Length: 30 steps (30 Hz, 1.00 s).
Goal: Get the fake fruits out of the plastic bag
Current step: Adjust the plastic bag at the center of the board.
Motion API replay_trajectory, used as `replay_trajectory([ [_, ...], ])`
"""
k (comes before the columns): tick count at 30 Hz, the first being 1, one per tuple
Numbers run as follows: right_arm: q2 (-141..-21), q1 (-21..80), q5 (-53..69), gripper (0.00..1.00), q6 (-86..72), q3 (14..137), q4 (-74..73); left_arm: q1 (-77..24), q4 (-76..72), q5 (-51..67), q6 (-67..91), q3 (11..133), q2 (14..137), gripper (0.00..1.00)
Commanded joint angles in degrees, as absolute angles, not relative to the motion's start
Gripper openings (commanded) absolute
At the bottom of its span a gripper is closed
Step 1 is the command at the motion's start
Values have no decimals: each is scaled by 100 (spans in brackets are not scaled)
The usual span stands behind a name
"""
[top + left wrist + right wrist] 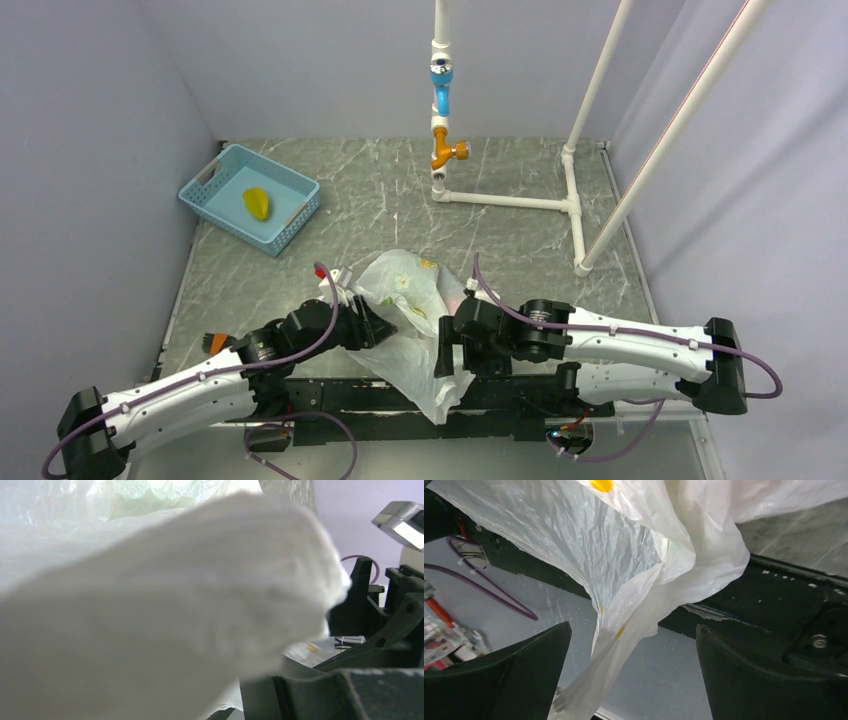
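1. The bag (405, 290), crinkly white film with small yellow-green marks, lies crumpled at the near edge of the counter (380, 200), midway between the two arms. One loose end spills over that edge and hangs down in front of the arm bases.
2. Marbled counter shows behind the bag as far as a white pipe frame (510, 201) at the far right. Counter also shows on the bag's left as far as a basket (297, 220). Plain walls (330, 60) close the left, back and right sides.
3. The left arm (180, 395) reaches in low from the near left. The left hand (385, 322) is pressed into the bag's left side. Its wrist view is filled with blurred white film, so I cannot tell whether the fingers are clamped on it.
4. The right arm (640, 345) stretches in low from the near right. The right hand (633, 630) sits at the bag's right side, over the near edge. Its fingers stand wide apart, and the film hangs loose between them, gripped by neither.
5. The basket is blue lattice, set at an angle near the far left corner, well apart from the bag. One yellow fruit (257, 203) lies inside it.
6. What is inside the bag cannot be made out through the film.
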<state>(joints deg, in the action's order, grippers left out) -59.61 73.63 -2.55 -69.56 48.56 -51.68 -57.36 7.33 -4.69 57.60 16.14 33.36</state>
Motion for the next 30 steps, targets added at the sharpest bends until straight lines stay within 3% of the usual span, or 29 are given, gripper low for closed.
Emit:
replay_trajectory([
  [1, -5911, 7367, 336, 95, -7787, 4517, -4265, -5759, 346, -227, 5624, 1846, 3539, 55],
  [5, -5992, 7358, 236, 87, -8005, 4455, -4011, -5759, 294, -172, 5643, 1893, 3555, 55],
  [7, -5854, 7341, 114, 74, -8156, 4371, -3807, -5759, 387, -217, 5617, 1919, 3484, 55],
  [9, -5750, 7324, 71, 71, -8401, 4198, -3653, -5759, 528, -298, 5580, 1969, 3408, 55],
  [11, -5702, 7265, 320, 73, -8562, 3894, -3191, -5760, 671, -373, 5552, 2023, 3328, 55],
  [15, -5763, 7227, 555, 89, -8369, 3836, -3322, -5758, 811, -437, 5484, 2102, 3239, 56],
  [23, -6302, 7240, 1068, 86, -7314, 4264, -4013, -5758, 826, -461, 5463, 2113, 3331, 56],
  [24, -6331, 7241, 1016, 83, -7251, 4278, -3957, -5761, 800, -455, 5478, 2090, 3317, 56],
  [25, -6336, 7241, 895, 73, -7236, 4288, -3921, -5760, 778, -454, 5490, 2065, 3304, 56],
  [30, -6181, 7032, -60, 0, -6652, 4343, -3756, -5762, 1018, -545, 5504, 2086, 3146, 56],
])
